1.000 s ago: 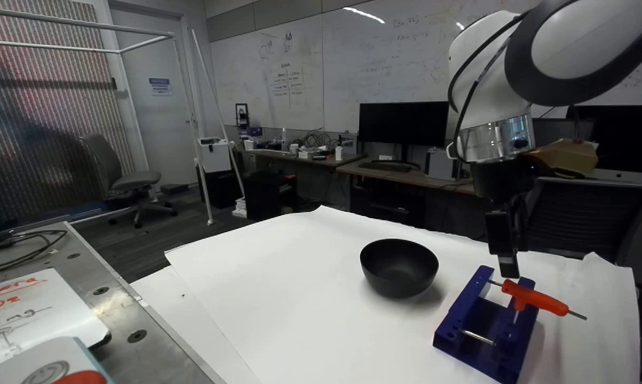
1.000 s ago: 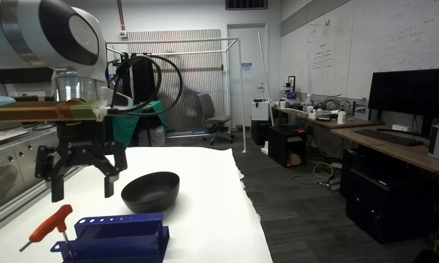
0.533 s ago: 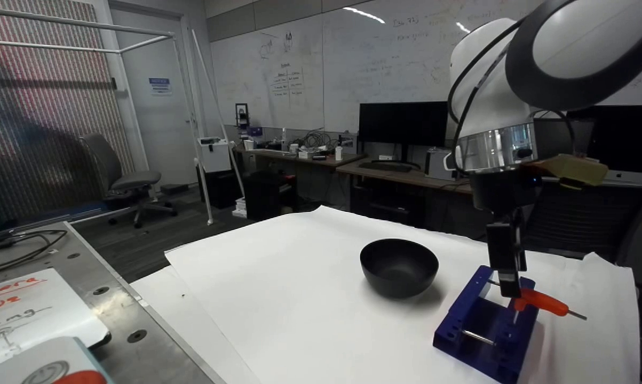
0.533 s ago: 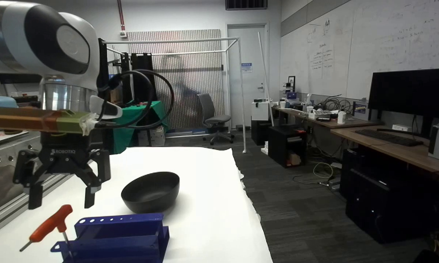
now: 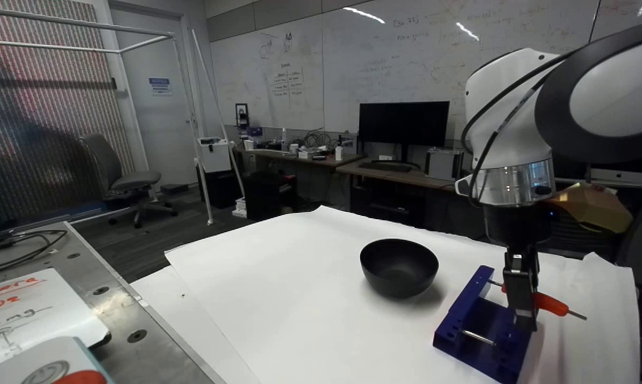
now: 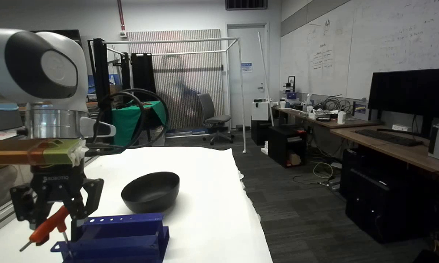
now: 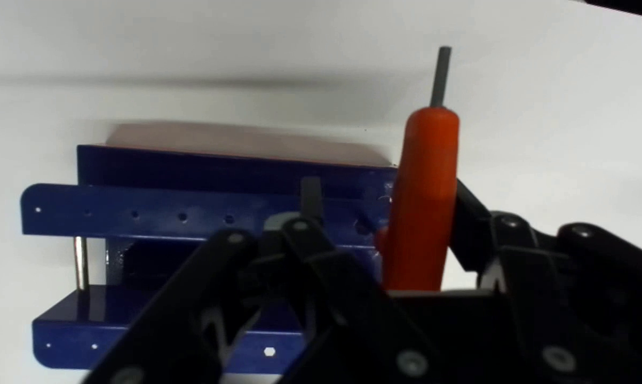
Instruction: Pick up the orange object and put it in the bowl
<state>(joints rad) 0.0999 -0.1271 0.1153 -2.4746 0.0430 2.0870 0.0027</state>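
The orange object is an orange-red T-handled tool. Its handle [image 6: 50, 225] lies across the top at one end of the dark blue holder, its metal shank standing in the holder. It also shows in an exterior view [image 5: 551, 304], partly hidden by my gripper [image 5: 526, 320], and in the wrist view [image 7: 426, 197]. My gripper [image 6: 58, 233] is lowered around the handle, fingers partly closed. In the wrist view the handle sits between the fingers [image 7: 387, 208], close to the right finger, with a gap to the left finger. The black bowl [image 5: 399, 269] stands upright beside the holder [image 6: 150, 193].
The dark blue holder [image 5: 465, 309] sits on the white-covered table [image 5: 299, 298], right under the gripper; it fills much of the wrist view [image 7: 155, 209]. A metal-topped bench [image 5: 134, 320] borders the table. A chair and desks with monitors stand farther back.
My gripper has come down from above the tool to around its handle. Its fingers have moved closer together. The tool, holder and bowl have not moved.
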